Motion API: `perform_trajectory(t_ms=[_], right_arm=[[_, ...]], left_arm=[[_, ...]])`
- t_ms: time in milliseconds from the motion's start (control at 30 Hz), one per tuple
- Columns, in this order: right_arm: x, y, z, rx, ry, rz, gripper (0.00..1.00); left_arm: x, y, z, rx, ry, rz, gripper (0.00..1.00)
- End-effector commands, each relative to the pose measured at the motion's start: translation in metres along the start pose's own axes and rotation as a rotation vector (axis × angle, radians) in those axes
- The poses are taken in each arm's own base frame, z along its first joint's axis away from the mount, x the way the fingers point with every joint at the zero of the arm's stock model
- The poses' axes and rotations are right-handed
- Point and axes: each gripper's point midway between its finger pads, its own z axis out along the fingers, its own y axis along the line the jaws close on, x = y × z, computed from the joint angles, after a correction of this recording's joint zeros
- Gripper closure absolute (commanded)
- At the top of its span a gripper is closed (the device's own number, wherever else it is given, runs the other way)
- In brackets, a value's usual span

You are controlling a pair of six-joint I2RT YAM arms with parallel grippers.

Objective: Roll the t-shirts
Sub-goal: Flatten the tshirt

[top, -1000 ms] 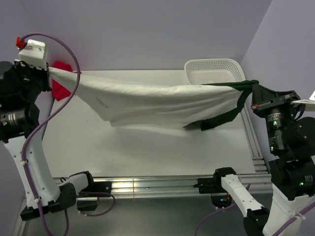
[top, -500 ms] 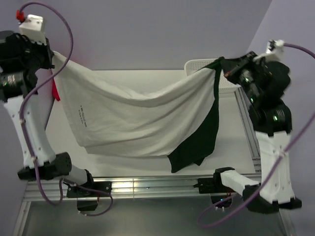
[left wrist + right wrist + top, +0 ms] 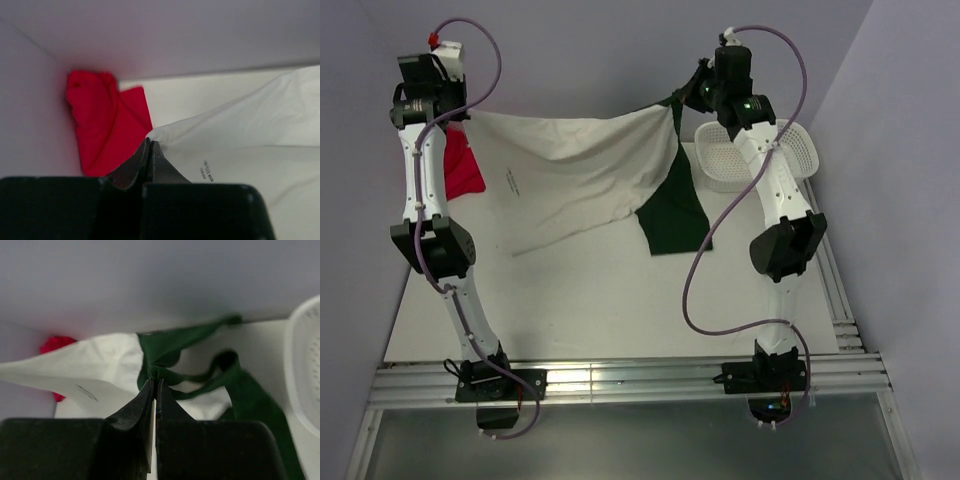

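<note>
- overhead, the left gripper [image 3: 460, 115] is pinched tight on one corner of the off-white shirt [image 3: 570, 165], held high and well left of the white basket [image 3: 802, 140]
- right gripper [image 3: 688, 95] is clamped on the dark green part of the off-white shirt [image 3: 675, 205], high up just left of the basket; the off-white shirt's other corner hangs at the same pinch
- off-white shirt sags between both grippers, its small lettering at the end away from the basket
- the off-white shirt's green part hangs down beside the basket, its lower end near the table [image 3: 600, 300]
- red cloth [image 3: 460, 170] lies bunched far left of the basket, against the wall
</note>
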Motion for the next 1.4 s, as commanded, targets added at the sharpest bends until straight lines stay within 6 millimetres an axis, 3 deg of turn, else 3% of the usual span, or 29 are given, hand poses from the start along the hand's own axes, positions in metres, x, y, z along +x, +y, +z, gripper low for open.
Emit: perform_trajectory(t_ms=[0,133,200,300,400,467,500,533,600,633,700,733,800,833,900,933,1033,1100,1200,1367], right_arm=[[-0.107,0.033,-0.074,-0.102,-0.369,-0.052,1.00],[-0.143,0.045,-0.098,-0.101,-0.478,-0.105,1.00],[-0.149,0.046,-0.107,-0.096,-0.499,-0.103,1.00],[-0.142,0.031,-0.123,-0.042,-0.525,-0.083,1.00],[-0.112,0.008,-0.131,0.002,-0.489,-0.044,1.00],[-0.073,-0.017,-0.128,0.065,-0.398,-0.013,1.00],[-0.055,-0.026,-0.128,0.079,-0.369,0.019,1.00],[-0.019,-0.047,-0.127,0.113,-0.312,0.036,1.00],[0.021,-0.070,-0.127,0.147,-0.257,0.087,1.00],[0.062,-0.093,-0.127,0.188,-0.192,0.108,1.00],[0.106,-0.114,-0.129,0.217,-0.121,0.142,1.00],[0.143,-0.133,-0.133,0.243,-0.070,0.184,1.00],[0.182,-0.148,-0.139,0.262,-0.009,0.226,1.00],[0.214,-0.164,-0.145,0.295,0.036,0.266,1.00],[0.242,-0.173,-0.151,0.319,0.080,0.293,1.00],[0.266,-0.184,-0.157,0.357,0.124,0.314,1.00],[0.303,-0.196,-0.167,0.408,0.195,0.330,1.00],[0.318,-0.201,-0.173,0.436,0.224,0.336,1.00],[0.334,-0.208,-0.184,0.450,0.243,0.347,1.00],[0.336,-0.216,-0.197,0.502,0.252,0.327,0.94]], left_arm=[[-0.137,0.029,-0.091,-0.149,-0.454,-0.027,1.00],[-0.170,0.051,-0.143,-0.234,-0.586,-0.034,1.00],[-0.173,0.058,-0.155,-0.268,-0.600,-0.018,1.00],[-0.158,0.062,-0.155,-0.283,-0.550,0.007,1.00],[-0.113,0.057,-0.131,-0.249,-0.391,0.063,1.00],[-0.061,0.046,-0.109,-0.191,-0.234,0.109,1.00],[-0.046,0.043,-0.112,-0.179,-0.194,0.123,1.00],[0.001,0.036,-0.092,-0.143,-0.077,0.127,1.00],[0.042,0.028,-0.091,-0.107,0.016,0.173,1.00],[0.094,0.019,-0.079,-0.069,0.129,0.174,1.00],[0.135,0.014,-0.078,-0.048,0.210,0.205,1.00],[0.171,0.006,-0.081,-0.019,0.279,0.205,1.00],[0.199,-0.001,-0.087,0.012,0.323,0.231,1.00],[0.230,-0.009,-0.089,0.044,0.387,0.231,1.00],[0.255,-0.017,-0.094,0.087,0.439,0.259,1.00],[0.278,-0.023,-0.098,0.115,0.494,0.262,1.00],[0.319,-0.029,-0.103,0.148,0.590,0.276,1.00],[0.340,-0.032,-0.104,0.165,0.634,0.278,1.00],[0.351,-0.031,-0.106,0.173,0.654,0.269,1.00],[0.353,-0.022,-0.109,0.171,0.660,0.254,1.00]])
